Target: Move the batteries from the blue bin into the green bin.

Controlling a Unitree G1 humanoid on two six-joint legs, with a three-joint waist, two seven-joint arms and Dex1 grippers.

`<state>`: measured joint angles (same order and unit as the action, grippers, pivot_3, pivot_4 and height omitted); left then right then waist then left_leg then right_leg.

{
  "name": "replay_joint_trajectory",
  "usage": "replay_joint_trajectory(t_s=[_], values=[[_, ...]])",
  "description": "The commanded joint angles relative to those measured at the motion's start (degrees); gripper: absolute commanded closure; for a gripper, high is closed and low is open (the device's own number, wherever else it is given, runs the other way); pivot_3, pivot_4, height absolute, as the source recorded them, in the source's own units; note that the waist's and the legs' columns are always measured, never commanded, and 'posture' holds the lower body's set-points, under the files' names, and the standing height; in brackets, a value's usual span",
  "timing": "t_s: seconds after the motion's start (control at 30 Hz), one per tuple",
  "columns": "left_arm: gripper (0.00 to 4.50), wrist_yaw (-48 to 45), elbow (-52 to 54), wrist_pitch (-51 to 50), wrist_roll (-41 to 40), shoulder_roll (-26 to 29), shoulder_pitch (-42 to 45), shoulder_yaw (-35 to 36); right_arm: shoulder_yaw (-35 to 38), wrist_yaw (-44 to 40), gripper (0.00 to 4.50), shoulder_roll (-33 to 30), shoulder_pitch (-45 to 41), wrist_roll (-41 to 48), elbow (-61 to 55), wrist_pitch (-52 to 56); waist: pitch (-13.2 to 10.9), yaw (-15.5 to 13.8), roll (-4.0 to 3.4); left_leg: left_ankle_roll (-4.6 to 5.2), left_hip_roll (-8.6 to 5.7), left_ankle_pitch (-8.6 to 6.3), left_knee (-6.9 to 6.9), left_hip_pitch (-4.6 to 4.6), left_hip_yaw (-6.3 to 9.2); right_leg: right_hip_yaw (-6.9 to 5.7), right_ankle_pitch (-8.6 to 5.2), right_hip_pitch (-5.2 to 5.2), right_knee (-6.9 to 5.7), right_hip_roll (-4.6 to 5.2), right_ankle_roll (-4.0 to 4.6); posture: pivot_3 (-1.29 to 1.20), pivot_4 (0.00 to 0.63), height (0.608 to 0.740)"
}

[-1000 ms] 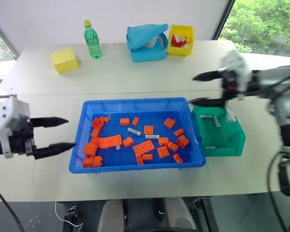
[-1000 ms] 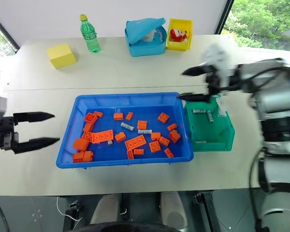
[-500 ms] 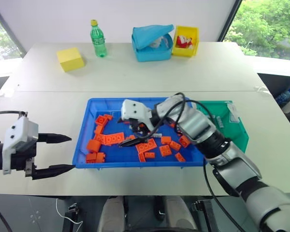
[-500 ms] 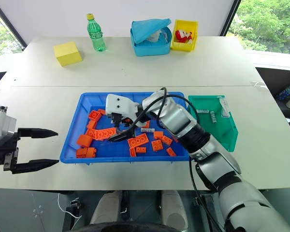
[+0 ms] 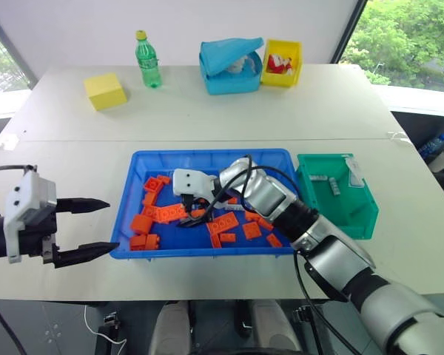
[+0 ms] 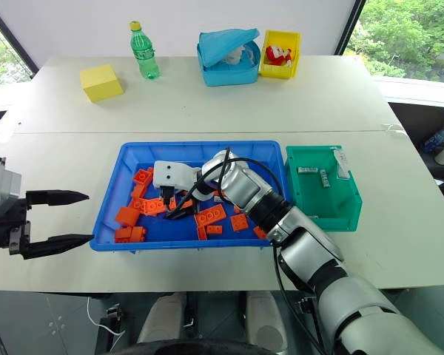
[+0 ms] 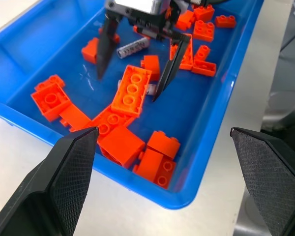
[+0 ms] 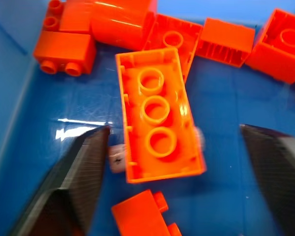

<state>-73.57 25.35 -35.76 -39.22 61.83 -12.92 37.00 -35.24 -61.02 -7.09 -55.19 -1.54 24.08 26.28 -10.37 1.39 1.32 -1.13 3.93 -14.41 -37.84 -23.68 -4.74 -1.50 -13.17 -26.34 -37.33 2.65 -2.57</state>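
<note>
I had right gripper (image 7: 135,73) down in large shallow bright-blue plastic bin (image 5: 133,222), jaws spread, astride three-stud orange brick (image 8: 157,115) covering small grey battery (image 8: 115,156). Three batteries (image 5: 325,183) already in teal-green bin (image 5: 355,222). Left gripper (image 5: 85,229) parked over tabletop, jaws released.

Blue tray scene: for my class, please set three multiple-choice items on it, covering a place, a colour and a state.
1. Where is the right gripper?
A over the green bin
B inside the large shallow blue plastic tray
C beside the bottle

2. What colour are the studded toy bricks?
A orange
B yellow
C white

3. The left gripper is:
A shut on a brick
B shut on a battery
C open, holding nothing

Answers:
1 B, its fingers straddle a brick in the tray.
2 A, every brick is orange.
3 C, its fingers are spread apart outside the tray.
</note>
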Motion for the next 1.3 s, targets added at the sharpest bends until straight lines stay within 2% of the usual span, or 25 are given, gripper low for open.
replay_joint_trajectory(t_s=[0.03,0.1,0.3,0.57,0.63,0.73,1.07,1.3], values=[[0.0,0.3,-0.33,0.23,-0.55,0.05,0.97,1.26,3.63,-0.86,2.45,1.87,-2.75,2.07,-1.14,1.81,0.0,-0.02,0.0,0.0,0.0,0.0,0.0,0.0,0.0,0.0,0.0,0.0,0.0,0.0,0.0,0.0,0.15,0.736],[0.0,0.29,-0.91,0.51,-0.41,0.2,1.46,0.82,5.15,-0.97,3.32,2.67,-3.32,3.14,-1.62,3.77,0.0,-0.08,0.0,0.0,0.0,0.0,0.0,0.0,0.01,-0.01,0.0,0.01,0.0,0.01,0.01,0.0,0.15,0.736],[0.0,0.39,-2.73,1.59,0.43,0.5,3.63,-1.16,7.44,0.12,3.32,4.6,-5.33,3.34,0.56,3.87,0.0,-0.17,-0.01,0.0,0.0,0.0,0.0,0.0,0.01,-0.02,-0.03,0.01,0.0,0.02,0.06,0.0,0.15,0.736],[0.0,1.77,-3.28,1.98,0.36,-0.13,6.84,-4.36,8.56,6.33,3.32,9.32,-9.72,-0.26,14.58,-5.2,0.0,0.1,0.0,0.0,0.0,0.0,0.01,0.0,0.01,-0.02,-0.02,0.0,0.0,0.02,0.04,0.0,0.15,0.736],[0.0,2.13,-3.03,1.79,0.0,-0.26,7.34,-4.87,8.69,5.93,2.28,9.99,-10.52,-0.52,16.56,-5.92,0.0,0.49,0.01,0.0,0.0,0.0,0.01,-0.01,0.01,-0.02,0.0,0.0,0.0,0.02,0.0,0.0,0.15,0.736],[0.0,2.27,-2.85,1.55,-0.35,-0.28,7.93,-5.23,8.9,4.52,0.97,9.24,-11.0,-0.62,15.99,-5.86,0.0,0.88,0.01,0.0,0.0,0.0,0.02,-0.02,0.05,-0.03,0.01,0.01,0.0,0.02,-0.01,0.0,0.15,0.736],[0.0,1.68,-3.2,1.93,-0.4,0.04,8.43,-6.09,6.8,-7.77,0.97,-2.27,-2.26,1.59,-2.4,0.6,0.0,1.0,0.01,0.0,0.0,0.0,0.02,-0.05,0.12,-0.09,0.01,0.02,0.0,0.02,-0.02,0.0,0.15,0.736],[0.0,0.88,-4.17,2.27,0.3,0.72,9.0,-6.18,5.95,-5.03,0.97,-1.3,1.68,-0.77,1.01,-7.89,0.0,1.27,0.0,0.0,0.01,0.0,0.03,-0.04,0.13,-0.08,0.01,-0.02,-0.04,-0.05,-0.02,0.0,0.15,0.736]])
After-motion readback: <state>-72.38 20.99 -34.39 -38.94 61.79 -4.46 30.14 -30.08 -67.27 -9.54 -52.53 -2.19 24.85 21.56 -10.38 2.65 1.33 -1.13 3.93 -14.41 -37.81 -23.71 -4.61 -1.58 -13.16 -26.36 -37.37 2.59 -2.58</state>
